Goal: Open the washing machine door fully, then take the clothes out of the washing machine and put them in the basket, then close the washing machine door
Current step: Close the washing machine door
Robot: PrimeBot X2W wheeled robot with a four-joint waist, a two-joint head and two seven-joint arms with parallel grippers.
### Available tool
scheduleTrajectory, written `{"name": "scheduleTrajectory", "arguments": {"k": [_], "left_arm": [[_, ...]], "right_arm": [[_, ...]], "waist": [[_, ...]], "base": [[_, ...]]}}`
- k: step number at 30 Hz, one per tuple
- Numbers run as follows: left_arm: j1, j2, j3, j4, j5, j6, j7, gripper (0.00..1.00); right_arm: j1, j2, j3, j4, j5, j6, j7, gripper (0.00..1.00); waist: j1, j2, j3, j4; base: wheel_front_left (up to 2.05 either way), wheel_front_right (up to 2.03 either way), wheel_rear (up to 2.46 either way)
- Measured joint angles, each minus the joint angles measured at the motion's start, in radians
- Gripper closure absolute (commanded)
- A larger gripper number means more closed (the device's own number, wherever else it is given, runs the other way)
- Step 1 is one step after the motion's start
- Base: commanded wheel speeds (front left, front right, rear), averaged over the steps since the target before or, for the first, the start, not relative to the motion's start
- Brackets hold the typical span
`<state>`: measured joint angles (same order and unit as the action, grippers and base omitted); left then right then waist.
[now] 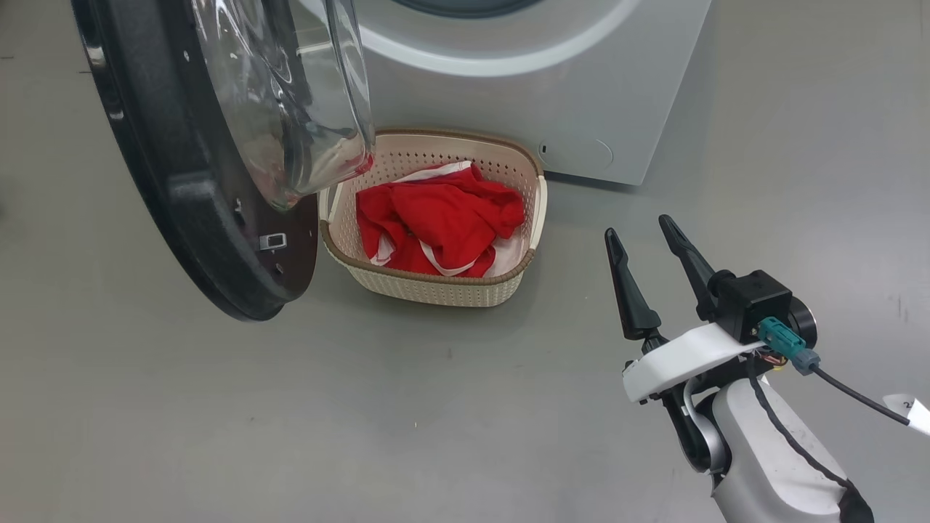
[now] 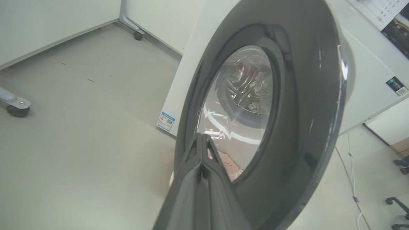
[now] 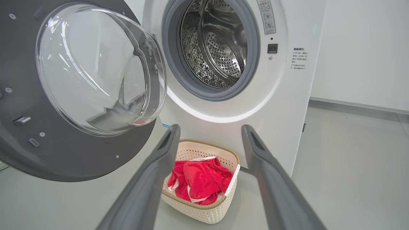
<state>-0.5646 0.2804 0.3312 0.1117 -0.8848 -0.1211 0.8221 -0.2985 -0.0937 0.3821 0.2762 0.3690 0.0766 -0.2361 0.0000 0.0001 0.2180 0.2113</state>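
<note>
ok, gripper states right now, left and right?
Left gripper: closed, holding nothing, tips at the outer face of the washing machine door; contact cannot be told.
Right gripper: open, holding nothing, apart from the basket.
</note>
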Motion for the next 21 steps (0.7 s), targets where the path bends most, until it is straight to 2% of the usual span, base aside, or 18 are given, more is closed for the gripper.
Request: {"name": "scheduleTrajectory", "arguments": {"k": [3, 5, 13, 16, 21], "left_arm": [[0.108, 0.072, -0.091, -0.067, 0.119, 0.0, -0.1, 1.0], [0.173, 0.091, -0.129, -0.09, 0.159, 0.0, -0.164, 1.0], [0.35, 0.077, -0.167, -0.126, 0.262, -0.003, -0.455, 1.0], [0.391, 0.044, -0.177, -0.128, 0.295, -0.003, -0.557, 1.0], [0.445, 0.023, -0.217, -0.135, 0.339, -0.003, -0.708, 1.0]], "right_arm": [[0.002, 0.002, 0.0, 0.003, 0.001, 0.0, -0.004, 0.0], [0.007, 0.003, 0.0, 0.004, 0.002, 0.0, -0.007, 0.0], [0.029, 0.008, 0.003, 0.009, 0.009, 0.0, -0.007, 0.0], [0.035, 0.009, 0.003, 0.009, 0.009, 0.0, -0.007, 0.0], [0.042, 0.011, 0.004, 0.009, 0.009, 0.0, -0.008, 0.0]], "waist": [[0.0, 0.0, -0.016, 0.006], [0.0, 0.0, -0.025, 0.01], [0.0, 0.0, -0.055, 0.016], [0.0, 0.0, -0.06, 0.015], [0.0, 0.0, -0.067, 0.014]], "base": [[0.0, 0.0, 0.0], [0.0, 0.0, 0.0], [0.0, 0.0, 0.0], [0.0, 0.0, 0.0], [0.0, 0.0, 0.0]]}}
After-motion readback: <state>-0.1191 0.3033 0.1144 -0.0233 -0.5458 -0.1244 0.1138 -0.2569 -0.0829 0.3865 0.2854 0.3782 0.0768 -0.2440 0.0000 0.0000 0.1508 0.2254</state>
